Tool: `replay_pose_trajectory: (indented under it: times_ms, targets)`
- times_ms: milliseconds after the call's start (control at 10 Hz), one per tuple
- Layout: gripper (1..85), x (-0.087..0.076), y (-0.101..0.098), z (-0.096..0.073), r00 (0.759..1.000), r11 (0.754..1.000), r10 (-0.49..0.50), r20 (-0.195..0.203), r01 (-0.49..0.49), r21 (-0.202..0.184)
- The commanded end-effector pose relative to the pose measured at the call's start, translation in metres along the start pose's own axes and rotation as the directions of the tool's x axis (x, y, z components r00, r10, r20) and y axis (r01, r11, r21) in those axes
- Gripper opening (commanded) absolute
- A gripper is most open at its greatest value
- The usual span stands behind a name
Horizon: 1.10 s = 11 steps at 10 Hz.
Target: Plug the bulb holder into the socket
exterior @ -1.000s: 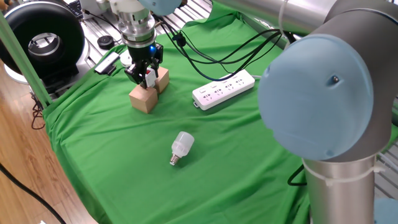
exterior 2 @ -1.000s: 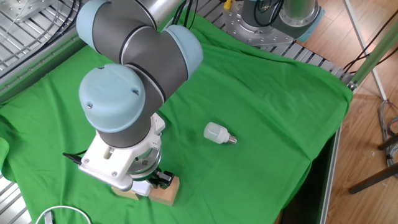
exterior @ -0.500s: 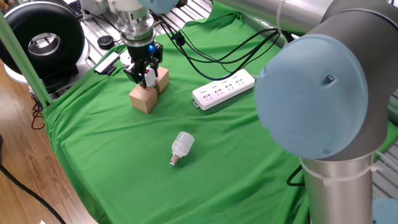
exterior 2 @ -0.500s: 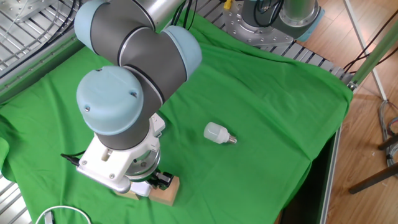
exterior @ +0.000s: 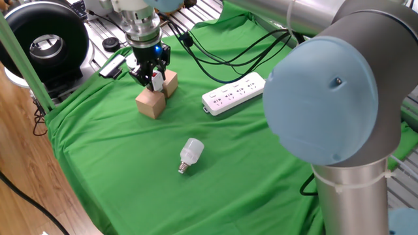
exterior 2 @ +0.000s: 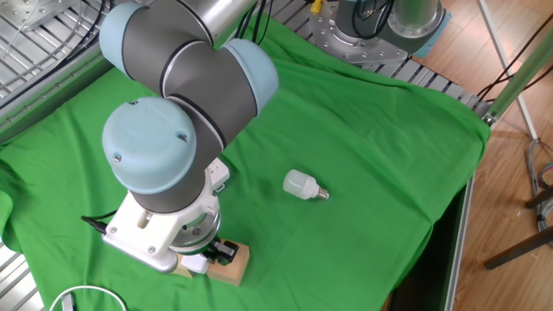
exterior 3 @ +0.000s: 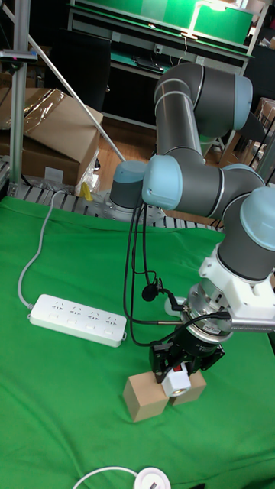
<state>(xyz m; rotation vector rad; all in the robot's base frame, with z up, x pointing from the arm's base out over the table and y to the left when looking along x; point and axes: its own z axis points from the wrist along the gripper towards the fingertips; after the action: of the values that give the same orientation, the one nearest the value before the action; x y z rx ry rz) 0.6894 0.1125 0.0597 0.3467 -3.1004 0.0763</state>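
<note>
My gripper (exterior: 152,78) is shut on the bulb holder (exterior: 156,79), a small white boxy adapter with a red patch, just above two tan wooden cubes (exterior: 150,103). In the tall fixed view the bulb holder (exterior 3: 177,379) sits between the black fingers (exterior 3: 162,365), in front of the cubes (exterior 3: 145,396). The socket (exterior: 235,93), a long white power strip, lies to the right of the gripper on the green cloth; in the tall view the socket (exterior 3: 76,318) lies to the left. In the other fixed view the arm partly hides the gripper and the socket.
A white screw-base light bulb (exterior: 191,153) lies on its side on the cloth (exterior: 117,163), also seen as the bulb (exterior 2: 301,184). Black cables (exterior: 222,55) run behind the power strip. A black round device (exterior: 44,39) stands beyond the cloth's left edge. The arm's big joint (exterior: 326,91) fills the right foreground.
The gripper, still shut on the bulb holder, has stayed just above the cubes. The arm's joints have shifted a little. Cubes, bulb and power strip have not moved.
</note>
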Motion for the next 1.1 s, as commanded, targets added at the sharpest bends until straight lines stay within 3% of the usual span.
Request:
replay_pose_trajectory:
  times_ms: [0,300,500,700,900,1000]
  targets:
    - [36.7,-0.004,0.001,-0.001,1.0,1.0,0.014,0.008,-0.014,-0.006]
    - [10.7,-0.004,0.002,-0.004,1.0,1.0,0.024,0.009,-0.024,-0.007]
    - [1.0,-0.004,0.004,-0.009,1.0,1.0,0.026,0.013,-0.026,-0.014]
    - [1.0,-0.006,0.019,-0.016,1.0,0.997,0.005,0.027,-0.003,-0.074]
    - [1.0,-0.004,0.016,-0.024,0.999,0.998,-0.02,0.029,0.022,-0.065]
    - [1.0,-0.004,0.009,-0.027,0.999,0.999,-0.035,0.031,0.036,-0.039]
